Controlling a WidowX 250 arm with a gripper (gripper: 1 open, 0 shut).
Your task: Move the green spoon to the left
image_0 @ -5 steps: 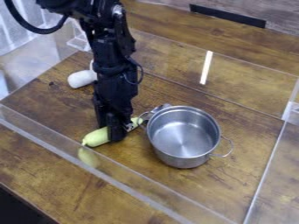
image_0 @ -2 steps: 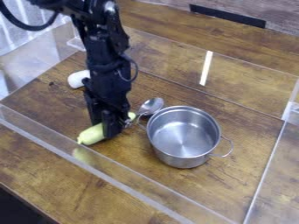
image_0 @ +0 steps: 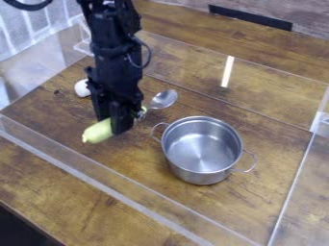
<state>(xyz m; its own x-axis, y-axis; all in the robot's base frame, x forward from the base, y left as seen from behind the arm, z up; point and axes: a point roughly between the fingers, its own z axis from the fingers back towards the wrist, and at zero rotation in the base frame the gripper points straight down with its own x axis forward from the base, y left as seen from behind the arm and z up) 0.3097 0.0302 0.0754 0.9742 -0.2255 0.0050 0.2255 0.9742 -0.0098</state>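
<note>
The green spoon (image_0: 95, 133) hangs above the wooden table, its thick yellow-green handle pointing to the lower left and its small grey bowl (image_0: 164, 97) to the upper right. My gripper (image_0: 119, 123) points straight down and is shut on the spoon's middle. The black arm rises from it toward the top of the view. The part of the spoon between the fingers is hidden.
A steel pot (image_0: 202, 149) with two handles stands just right of the gripper. A white mushroom toy (image_0: 83, 86) peeks out behind the arm at the left. Clear plastic walls (image_0: 141, 207) fence the wooden table (image_0: 244, 91) in front and at the right.
The gripper has risen with the spoon in it and shifted slightly left. The spoon has left the table beside the pot and turned, its bowl now higher in the picture.
</note>
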